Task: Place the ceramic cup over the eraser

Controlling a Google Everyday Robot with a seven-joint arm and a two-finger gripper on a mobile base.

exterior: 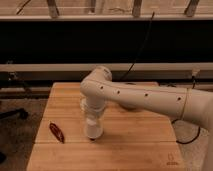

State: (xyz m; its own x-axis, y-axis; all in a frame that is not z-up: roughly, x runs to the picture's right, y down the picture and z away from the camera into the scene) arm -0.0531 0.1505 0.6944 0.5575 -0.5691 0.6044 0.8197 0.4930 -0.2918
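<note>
- You are looking at a wooden table (125, 150), its top made of pale butcher-block planks with visible seams and a small dark mark near the front right corner.
- Behind the table, a dark recess runs between pale horizontal rails, and black cables (142, 47) hang down across it toward the tabletop.
- A speckled grey floor shows on the left, where a dark chair base (12, 115) pokes in.
- Your robot's arm (150, 97) (smooth, cream-coloured, dotted with small dark holes) reaches in from the right and bends straight down over the middle of the table.
- The gripper (93, 131) points down near the table's front centre; whether it is holding anything cannot be told from here.
- The ceramic cup (93, 129), a small plain white shape, sits at the arm's lower end, its base at the wood; a tiny dark speck shows at its foot.
- The eraser cannot be made out.
- A dark red elongated object (56, 132) lies tilted on the wood, well left of the cup.
</note>
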